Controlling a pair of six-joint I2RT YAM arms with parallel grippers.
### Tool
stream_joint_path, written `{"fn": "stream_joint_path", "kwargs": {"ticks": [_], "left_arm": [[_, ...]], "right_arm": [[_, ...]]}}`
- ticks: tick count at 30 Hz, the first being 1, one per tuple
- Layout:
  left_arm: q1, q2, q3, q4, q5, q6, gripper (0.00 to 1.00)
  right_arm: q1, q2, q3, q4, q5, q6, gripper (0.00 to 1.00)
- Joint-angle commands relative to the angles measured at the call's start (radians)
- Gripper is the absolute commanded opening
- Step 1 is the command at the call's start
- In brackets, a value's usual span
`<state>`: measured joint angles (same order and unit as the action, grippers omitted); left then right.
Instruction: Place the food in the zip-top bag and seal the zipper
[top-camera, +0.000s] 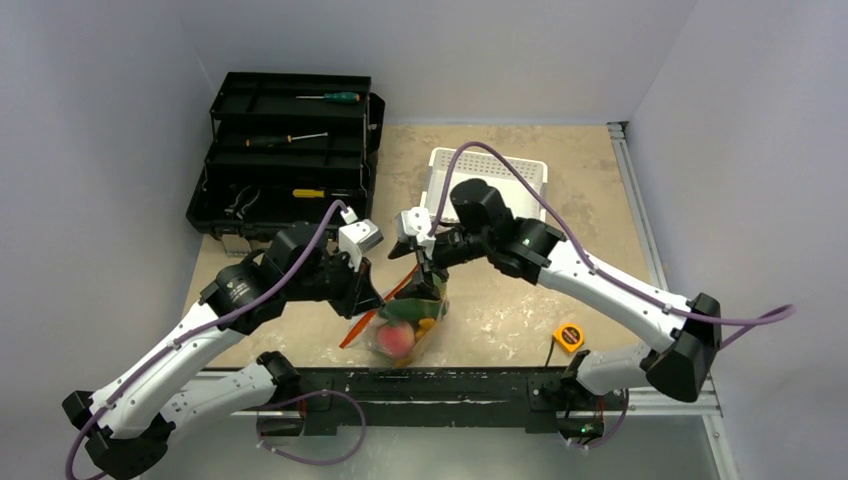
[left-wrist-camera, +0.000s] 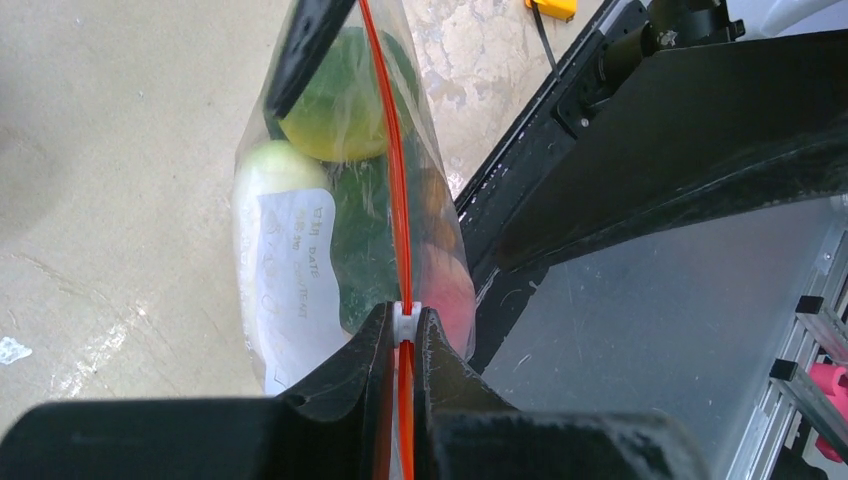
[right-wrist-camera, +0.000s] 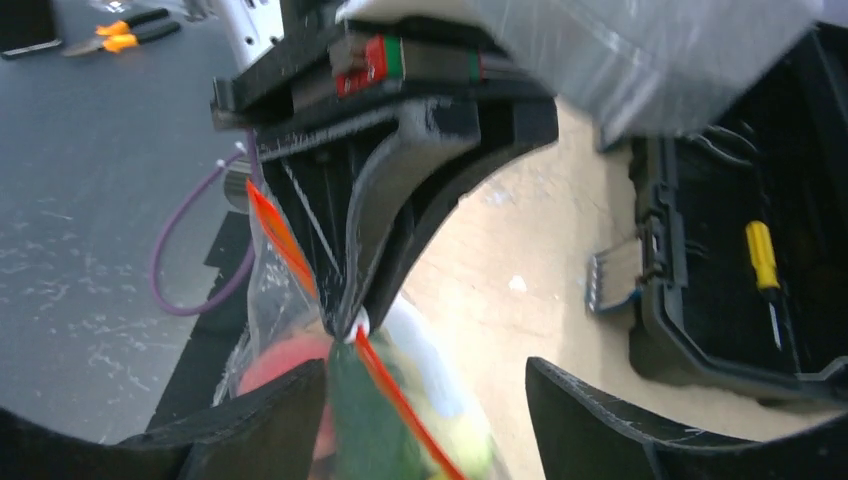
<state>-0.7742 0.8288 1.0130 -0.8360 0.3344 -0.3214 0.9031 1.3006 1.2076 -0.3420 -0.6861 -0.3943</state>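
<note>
The zip-top bag (top-camera: 408, 328) stands near the table's front edge, and the food shows through it: a pink peach (top-camera: 396, 338), a yellow lemon (left-wrist-camera: 330, 135), a green piece (right-wrist-camera: 365, 425). Its white label (left-wrist-camera: 292, 285) faces left in the left wrist view. The orange-red zipper (left-wrist-camera: 392, 170) runs along the top of the bag. My left gripper (left-wrist-camera: 403, 322) is shut on the zipper's white slider (right-wrist-camera: 357, 325). My right gripper (right-wrist-camera: 425, 405) is open. It straddles the bag's top near the slider, and its fingers (right-wrist-camera: 270, 420) stand apart from the strip.
An open black toolbox (top-camera: 285, 160) with screwdrivers sits at the back left. A white perforated basket (top-camera: 490, 175) stands behind the right arm. A yellow tape measure (top-camera: 568, 337) lies at the front right. The black mounting rail (top-camera: 450, 385) runs just in front of the bag.
</note>
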Motion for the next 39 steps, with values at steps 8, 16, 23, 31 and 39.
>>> {"fn": "stream_joint_path", "kwargs": {"ticks": [8,16,23,31,39], "left_arm": [[-0.002,-0.003,0.055,0.051,0.026,0.018,0.00],[-0.002,0.002,0.061,0.052,0.021,0.021,0.00],[-0.002,-0.010,0.049,0.072,0.017,0.006,0.00],[-0.002,-0.017,0.027,0.081,0.021,0.001,0.00],[-0.002,-0.015,0.038,0.082,0.021,0.002,0.00]], "right_arm": [[0.014,0.173,0.185,-0.244,-0.174,-0.212,0.56],[0.021,0.185,0.164,-0.230,-0.162,-0.213,0.36],[0.020,0.137,0.089,-0.151,-0.162,-0.194,0.38],[0.019,0.032,-0.057,0.106,-0.097,-0.074,0.38],[0.021,0.044,-0.020,0.062,-0.061,-0.097,0.23]]}}
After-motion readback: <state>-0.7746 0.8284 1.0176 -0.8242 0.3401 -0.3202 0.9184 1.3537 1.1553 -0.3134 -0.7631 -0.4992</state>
